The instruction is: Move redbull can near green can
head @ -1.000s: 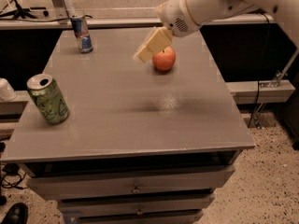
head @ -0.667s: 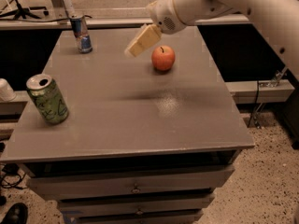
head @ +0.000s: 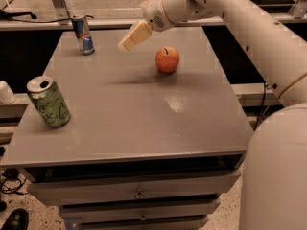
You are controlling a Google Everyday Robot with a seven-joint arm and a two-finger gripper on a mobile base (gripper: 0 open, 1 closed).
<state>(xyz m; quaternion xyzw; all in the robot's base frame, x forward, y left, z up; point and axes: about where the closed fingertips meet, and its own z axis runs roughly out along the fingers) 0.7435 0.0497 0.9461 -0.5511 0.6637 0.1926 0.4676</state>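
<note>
The redbull can (head: 83, 35) stands upright at the far left of the grey table (head: 134, 109). The green can (head: 48, 102) stands near the table's left front, its silver top showing. My gripper (head: 129, 41) hangs above the table's far middle, to the right of the redbull can and left of an apple. It holds nothing and is well apart from both cans.
A red apple (head: 167, 59) sits on the table right of my gripper. My white arm (head: 230, 13) reaches in from the right, with the base (head: 276, 176) at the lower right. A white cup (head: 5, 92) sits off the table's left edge. Drawers (head: 139, 193) run below the front edge.
My gripper has moved left, from over the apple toward the redbull can. The cans and apple have not moved.
</note>
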